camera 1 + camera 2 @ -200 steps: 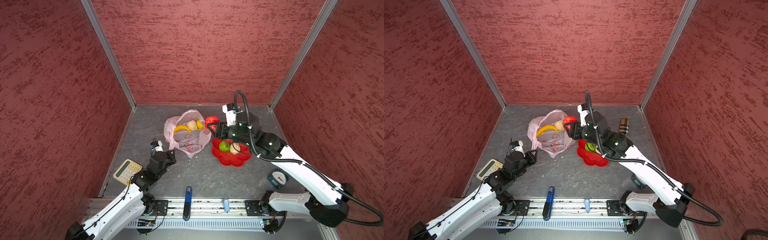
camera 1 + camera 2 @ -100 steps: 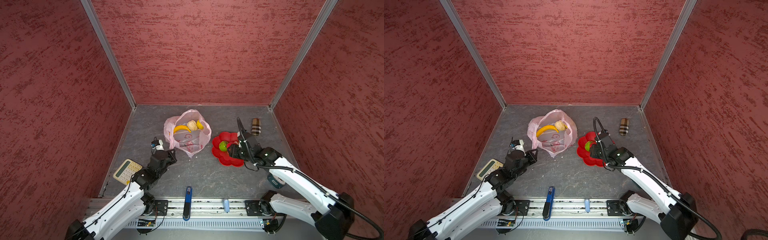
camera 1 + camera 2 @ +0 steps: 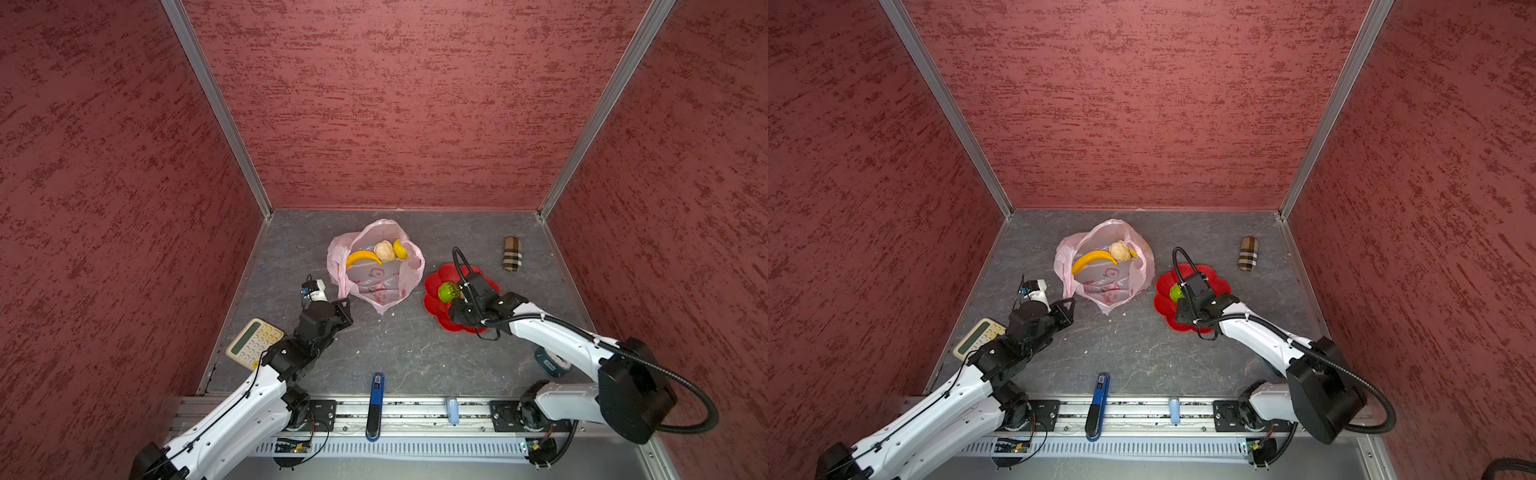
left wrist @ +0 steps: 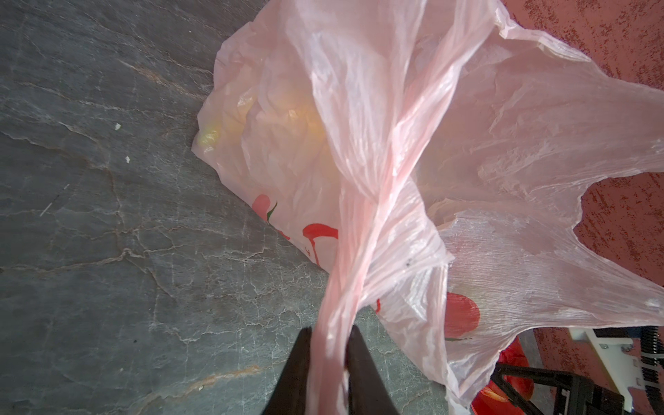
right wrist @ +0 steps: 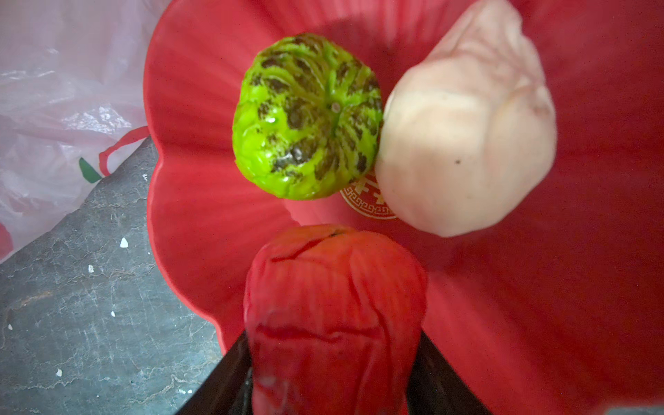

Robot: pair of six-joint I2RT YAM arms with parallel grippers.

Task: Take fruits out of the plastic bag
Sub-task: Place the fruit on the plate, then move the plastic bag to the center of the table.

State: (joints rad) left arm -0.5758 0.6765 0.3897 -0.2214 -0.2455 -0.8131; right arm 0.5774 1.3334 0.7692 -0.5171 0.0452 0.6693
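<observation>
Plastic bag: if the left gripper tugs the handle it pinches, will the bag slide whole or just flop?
Probably flop first: the plastic bag is thin and crinkled, its handle bunched into a limp strand in the left gripper. It looks light, so a longer pull might drag it, and the banana inside could shift.

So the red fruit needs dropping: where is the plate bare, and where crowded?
Bare: the plate between the green fruit and its rim toward the bag, and the wide stretch beyond the beige fruit. Crowded: the centre, where those two touch, with the red fruit held close by.
</observation>
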